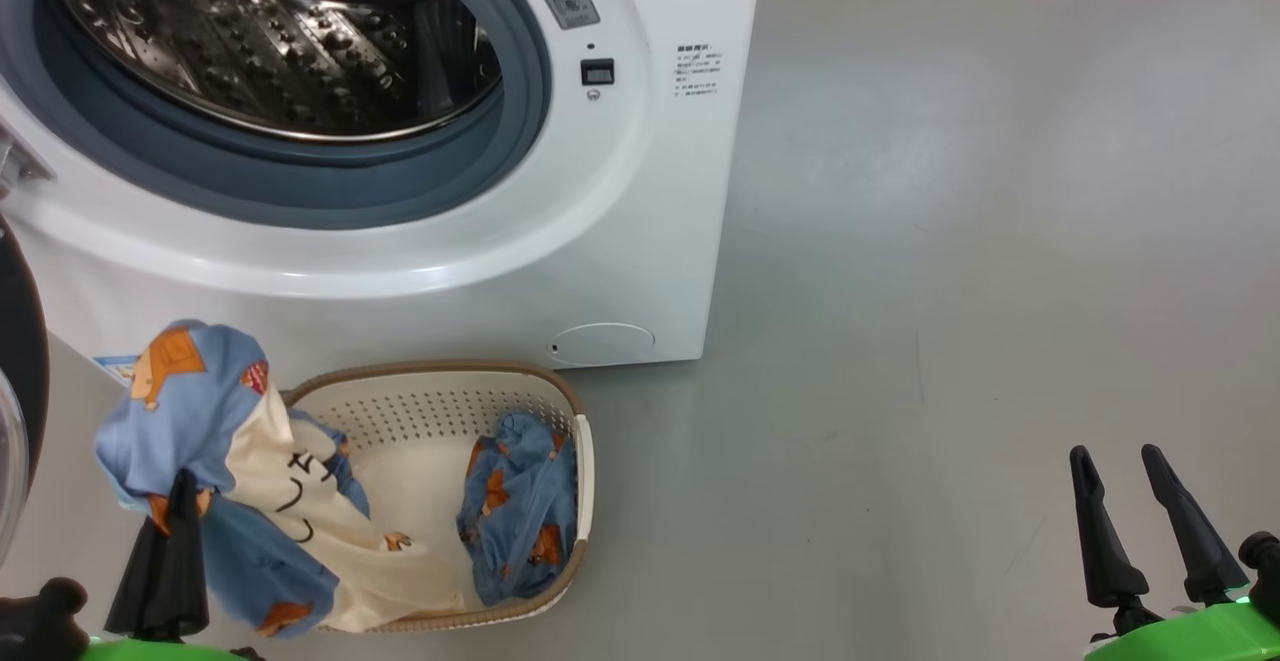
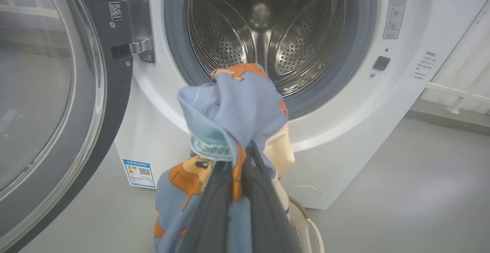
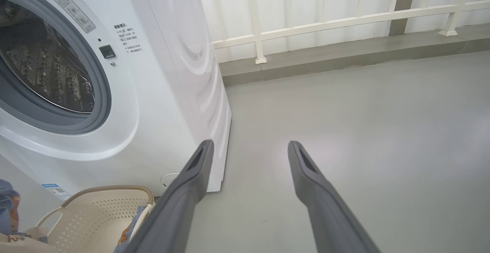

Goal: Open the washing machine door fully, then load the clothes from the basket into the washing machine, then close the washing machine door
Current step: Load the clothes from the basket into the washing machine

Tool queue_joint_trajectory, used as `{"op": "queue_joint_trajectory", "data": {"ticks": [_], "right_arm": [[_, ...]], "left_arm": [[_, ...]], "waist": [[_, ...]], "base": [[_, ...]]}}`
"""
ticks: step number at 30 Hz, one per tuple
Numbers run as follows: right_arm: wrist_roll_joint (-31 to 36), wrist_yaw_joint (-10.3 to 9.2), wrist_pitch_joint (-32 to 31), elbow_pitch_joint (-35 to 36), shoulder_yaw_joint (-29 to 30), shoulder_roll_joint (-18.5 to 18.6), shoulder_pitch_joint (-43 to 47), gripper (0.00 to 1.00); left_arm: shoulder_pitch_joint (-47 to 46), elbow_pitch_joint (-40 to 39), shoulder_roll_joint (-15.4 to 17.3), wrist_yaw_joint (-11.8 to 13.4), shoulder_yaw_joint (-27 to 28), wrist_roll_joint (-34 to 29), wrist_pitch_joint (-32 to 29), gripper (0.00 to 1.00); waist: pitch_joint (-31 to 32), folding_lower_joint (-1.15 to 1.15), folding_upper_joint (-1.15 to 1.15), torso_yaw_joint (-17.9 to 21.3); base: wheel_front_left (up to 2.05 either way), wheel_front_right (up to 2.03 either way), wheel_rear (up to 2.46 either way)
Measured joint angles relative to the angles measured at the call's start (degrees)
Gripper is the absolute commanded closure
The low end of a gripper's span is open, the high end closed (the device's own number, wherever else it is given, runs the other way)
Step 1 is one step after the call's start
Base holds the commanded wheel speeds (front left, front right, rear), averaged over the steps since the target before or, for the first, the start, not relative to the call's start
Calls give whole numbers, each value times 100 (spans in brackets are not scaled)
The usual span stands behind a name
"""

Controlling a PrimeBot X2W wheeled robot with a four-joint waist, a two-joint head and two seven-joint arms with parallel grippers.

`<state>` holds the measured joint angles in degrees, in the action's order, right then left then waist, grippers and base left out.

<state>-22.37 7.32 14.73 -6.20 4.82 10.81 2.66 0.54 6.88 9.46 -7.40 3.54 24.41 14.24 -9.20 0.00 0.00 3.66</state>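
Head view puts my left gripper point(image 1: 180, 501) at lower left, fingers pinched on a bundle of clothes point(image 1: 200, 391) lifted over the left end of the basket point(image 1: 430, 371). The basket sits on the floor just before the washing machine point(image 1: 640, 241), with another blue piece point(image 1: 515, 506) lying inside. The washing machine door point(image 2: 57, 92) stands swung open at left. My right gripper point(image 1: 1114, 461) hangs well apart, fingers spread, holding nothing.

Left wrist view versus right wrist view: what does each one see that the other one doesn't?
Left wrist view: the open washing machine door on its hinge, and the left gripper shut on clothes. Right wrist view: the right gripper, open and holding nothing. Both: the washing machine, its steel drum, the basket, a white railing along the wall and bits of clothes.
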Motion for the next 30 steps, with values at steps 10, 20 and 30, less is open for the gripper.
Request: {"op": "queue_joint_trajectory", "data": {"ticks": [10,20,30], "right_arm": [[0,1,0,32,-8,-47,-53,0],[1,1,0,88,-41,-216,-410,0],[3,1,0,160,-146,-356,-876,0]], "left_arm": [[-291,23,20,0,-8,0,0,100],[-1842,194,385,0,-170,69,14,100],[-4098,1216,833,0,-583,86,46,100]], "waist": [[-267,0,0,5],[-833,0,0,75],[-1491,0,0,237]], "base": [[0,0,0],[0,0,0],[0,0,0]]}}
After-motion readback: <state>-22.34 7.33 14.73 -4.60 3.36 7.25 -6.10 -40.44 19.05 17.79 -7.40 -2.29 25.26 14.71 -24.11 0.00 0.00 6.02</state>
